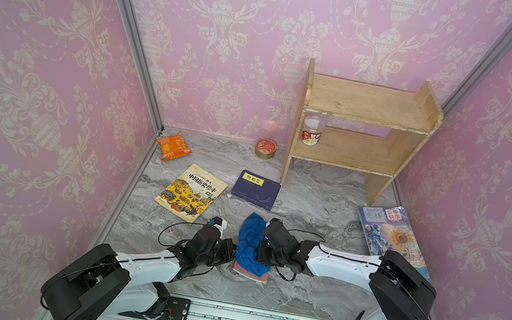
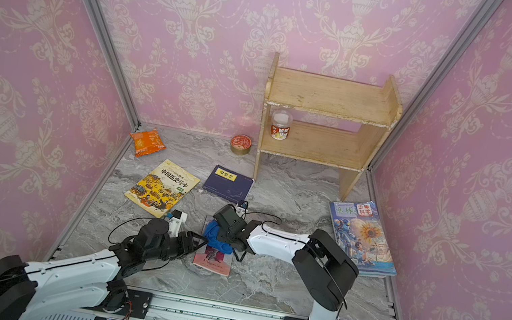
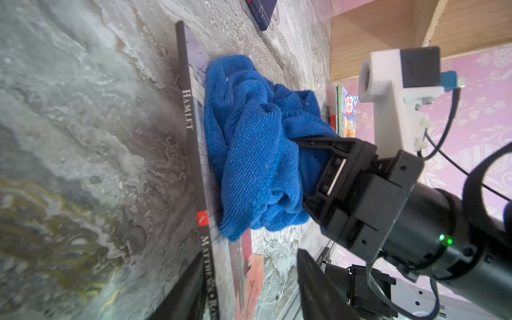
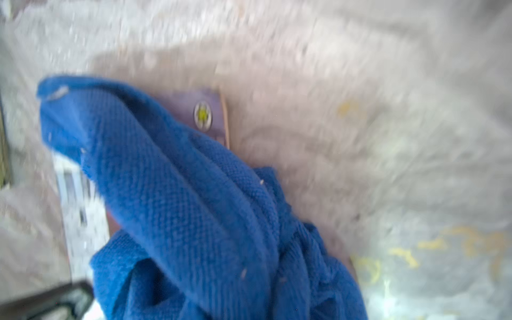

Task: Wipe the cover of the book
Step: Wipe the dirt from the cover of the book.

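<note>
Grey marble-look table (image 1: 302,293), pink patterned walls (image 1: 34,57). Book (image 3: 191,138) lies flat near the front edge, between the two arms; spine reads "HAMLET". Blue cloth (image 3: 249,144) bunched on its cover. Right gripper (image 3: 303,169) pinched tight on the cloth. Left gripper (image 3: 249,277) spread, beside the cloth at the book's left edge. Yellow book (image 1: 191,192) farther back: "中国历史绘本".

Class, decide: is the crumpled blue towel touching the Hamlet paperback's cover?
Touching: the left wrist view shows the crumpled blue towel resting on the cover of the Hamlet paperback book.
</note>
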